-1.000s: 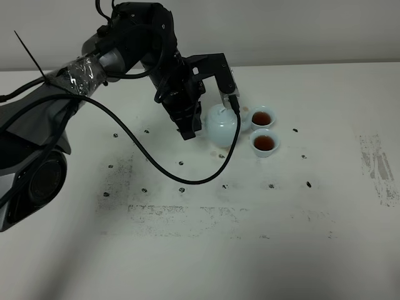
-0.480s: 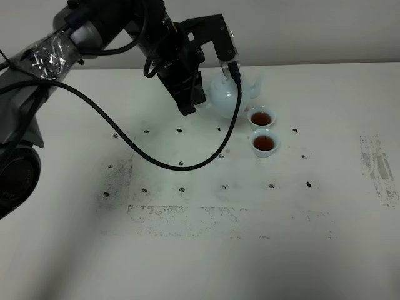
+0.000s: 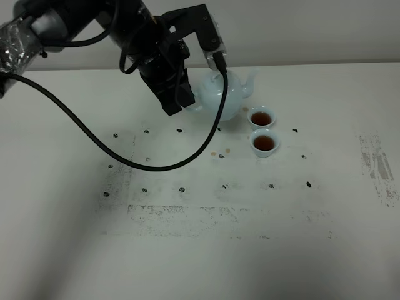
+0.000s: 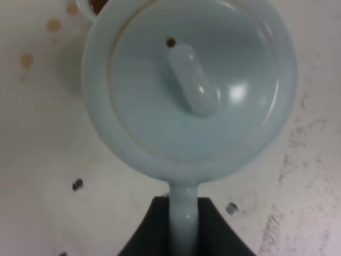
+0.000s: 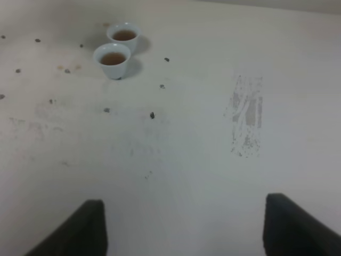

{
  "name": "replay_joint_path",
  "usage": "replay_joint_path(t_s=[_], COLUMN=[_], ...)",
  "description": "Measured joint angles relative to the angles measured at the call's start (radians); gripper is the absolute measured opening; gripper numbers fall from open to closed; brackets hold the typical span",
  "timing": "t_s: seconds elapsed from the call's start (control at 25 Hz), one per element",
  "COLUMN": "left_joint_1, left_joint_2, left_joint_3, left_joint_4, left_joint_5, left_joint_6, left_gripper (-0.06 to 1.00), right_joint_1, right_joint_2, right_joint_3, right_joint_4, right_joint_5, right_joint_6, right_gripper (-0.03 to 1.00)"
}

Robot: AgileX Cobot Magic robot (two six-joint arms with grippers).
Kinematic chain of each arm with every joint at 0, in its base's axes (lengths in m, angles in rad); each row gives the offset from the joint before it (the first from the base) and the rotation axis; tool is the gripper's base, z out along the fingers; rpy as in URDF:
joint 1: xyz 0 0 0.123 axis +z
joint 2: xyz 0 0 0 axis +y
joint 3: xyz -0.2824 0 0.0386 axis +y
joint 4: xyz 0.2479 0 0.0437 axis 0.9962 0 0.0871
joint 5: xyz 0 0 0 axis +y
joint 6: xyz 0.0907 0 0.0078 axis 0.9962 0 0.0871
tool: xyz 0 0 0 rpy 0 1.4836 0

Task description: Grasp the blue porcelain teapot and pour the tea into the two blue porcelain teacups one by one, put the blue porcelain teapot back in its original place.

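Note:
The blue porcelain teapot (image 3: 219,92) hangs in the air behind and to the left of the two blue porcelain teacups, with its spout toward them. My left gripper (image 3: 187,101) is shut on its loop handle (image 4: 184,221). The left wrist view looks down on the domed lid and its knob (image 4: 192,80). The far teacup (image 3: 261,117) and the near teacup (image 3: 265,142) stand one behind the other, both holding reddish-brown tea. They also show in the right wrist view, the far cup (image 5: 123,34) and the near cup (image 5: 112,57). My right gripper (image 5: 186,229) is open, far from them.
The white table (image 3: 200,250) carries small dark marks and worn patches. A few brown tea drops (image 3: 220,154) lie left of the near teacup. The left arm's black cable (image 3: 125,159) loops low over the table. A scuffed patch (image 3: 378,169) is at the right.
The left arm has lifted the teapot from beside the teacups and carried it up, back and to the left. The teacups have not moved.

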Motion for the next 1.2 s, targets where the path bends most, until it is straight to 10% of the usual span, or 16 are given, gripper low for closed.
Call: replay_joint_path(t_s=[1.2], left_joint_1=[0.022], left_joint_2=[-0.173], left_joint_3=[0.199], left_joint_4=[-0.035], left_joint_5=[0.001], left_joint_6=[-0.045], left_gripper=[0.06], right_joint_1=[0.0], right_joint_2=[0.0], right_joint_3=[0.0], right_joint_4=[0.0], right_joint_5=[0.0], right_joint_6=[0.0], right_gripper=[0.59])
